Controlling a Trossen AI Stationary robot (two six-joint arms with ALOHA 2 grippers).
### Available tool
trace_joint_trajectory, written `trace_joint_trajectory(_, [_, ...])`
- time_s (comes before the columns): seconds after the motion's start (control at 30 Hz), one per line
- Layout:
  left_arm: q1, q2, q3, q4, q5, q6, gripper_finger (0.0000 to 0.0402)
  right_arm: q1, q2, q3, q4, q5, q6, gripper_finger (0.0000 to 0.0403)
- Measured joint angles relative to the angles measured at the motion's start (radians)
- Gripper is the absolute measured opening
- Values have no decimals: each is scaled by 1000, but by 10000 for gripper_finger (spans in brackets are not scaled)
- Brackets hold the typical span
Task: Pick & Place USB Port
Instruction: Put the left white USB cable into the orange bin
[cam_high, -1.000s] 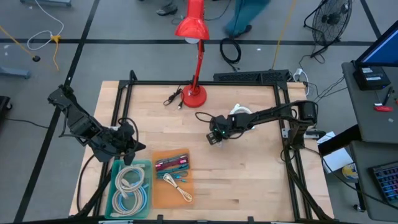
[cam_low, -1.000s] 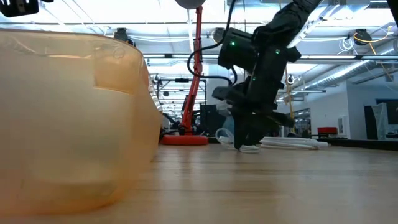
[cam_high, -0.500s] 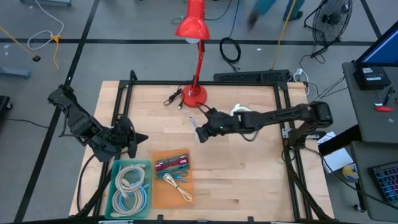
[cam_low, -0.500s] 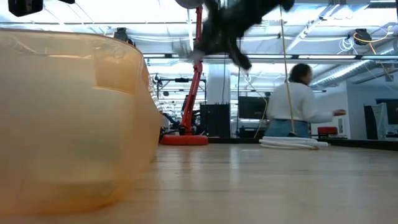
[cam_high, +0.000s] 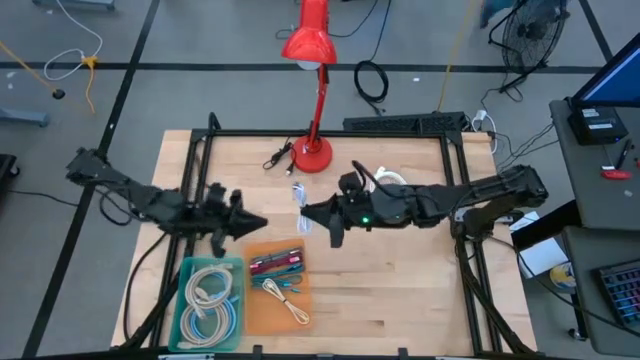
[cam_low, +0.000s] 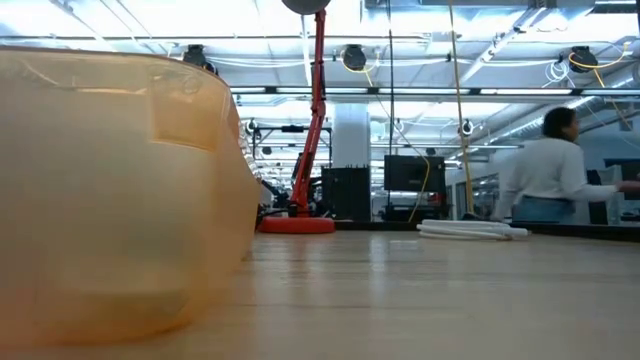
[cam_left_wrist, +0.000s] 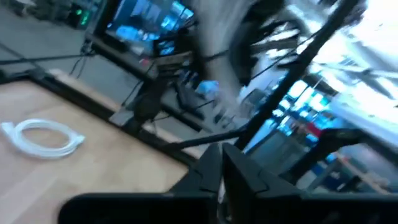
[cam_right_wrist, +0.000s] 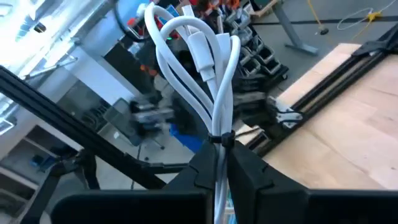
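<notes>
Risk first: right gripper has its fingers pinched tight on a bundled white USB cable, held by the tied end with the loops and plug sticking free past the fingertips, so a fast swing could probably let the bundle pivot or slip out. In the high view that gripper is raised mid-table, near the red lamp, cable just past its tip; the loose loops might snag the lamp base or miss the orange bin on release. Left gripper is closed with nothing in it, reaching toward the same middle area just above the orange bin and teal bin, so the two arms could crowd each other. Second white cable lies coiled on the table. Hard to read: left wrist view is blurred, low view shows neither arm, only the orange bin wall, the red lamp, the coiled white cable and a person behind, and the actual grip contact is hidden by the fingers.
</notes>
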Motion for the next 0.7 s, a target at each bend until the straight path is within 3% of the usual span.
trace_joint_trajectory(0.13, [122, 54, 2, -17, 142, -46, 88, 33, 6, -2, 23, 25, 2, 10])
trace_joint_trajectory(0.23, [191, 104, 4, 81, 256, -74, 155, 38, 29, 0, 39, 22, 28, 10])
trace_joint_trajectory(0.37, [226, 153, 5, 230, 297, -75, 213, 50, 63, -2, 37, 18, 55, 10])
trace_joint_trajectory(0.5, [238, 173, 6, 281, 324, -76, 223, 59, 101, -1, 95, 14, 74, 10])
trace_joint_trajectory(0.7, [241, 174, 5, 275, 376, -82, 178, 58, 155, -1, 186, -8, 98, 10])
